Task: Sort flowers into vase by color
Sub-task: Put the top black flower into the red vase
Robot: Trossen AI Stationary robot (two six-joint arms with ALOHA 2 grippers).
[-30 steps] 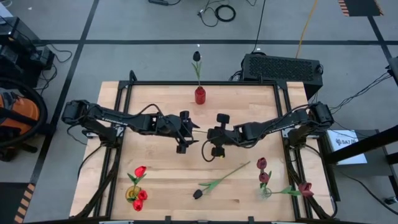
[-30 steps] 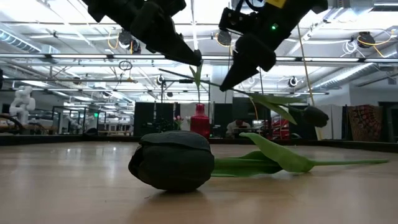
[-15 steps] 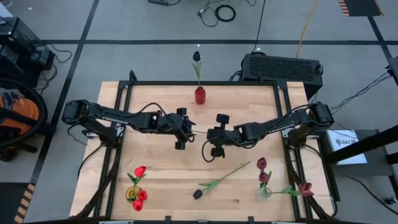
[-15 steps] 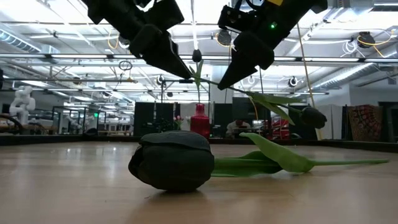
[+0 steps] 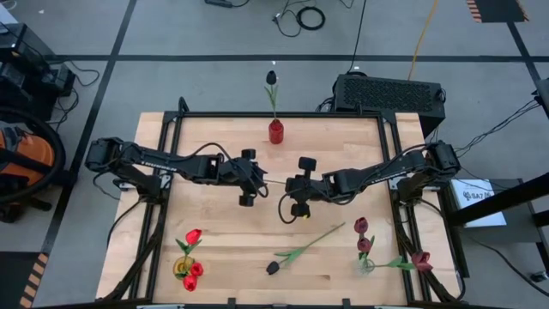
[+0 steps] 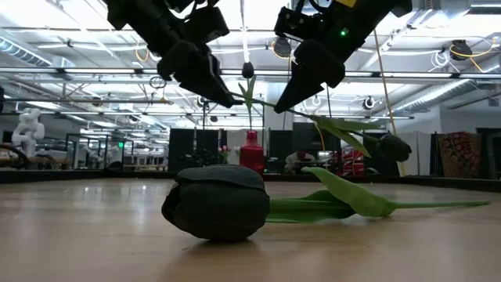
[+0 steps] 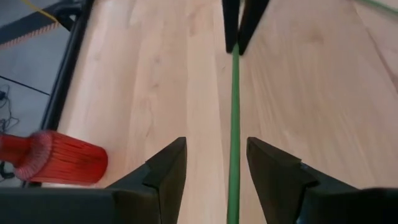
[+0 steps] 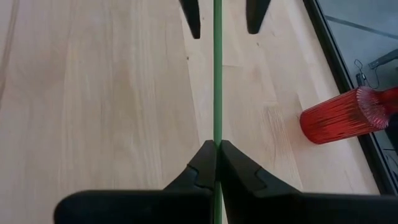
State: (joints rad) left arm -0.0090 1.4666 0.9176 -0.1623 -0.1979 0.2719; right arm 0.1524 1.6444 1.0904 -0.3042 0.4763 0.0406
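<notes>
Near edge of the surface (image 5: pixel 214 137): one black tulip (image 5: pixel 273 268) is laid flat; three red tulips (image 5: pixel 190 270) are seen in a vase at one near corner, three maroon tulips (image 5: pixel 363 245) at the other. Mid-surface: a stem (image 8: pixel 217 74) is held aloft, pinched by the shut right claw (image 8: pixel 217 152); the left claw (image 7: pixel 214 163) is set astride it, fingers apart, no contact seen. Far edge: a red vase (image 5: pixel 275 131) is seen with one black flower (image 5: pixel 271 77). The stems are judged light, thin and bendy, likely slippery; a pinch mid-stem, clear of the leaves, is judged best.
</notes>
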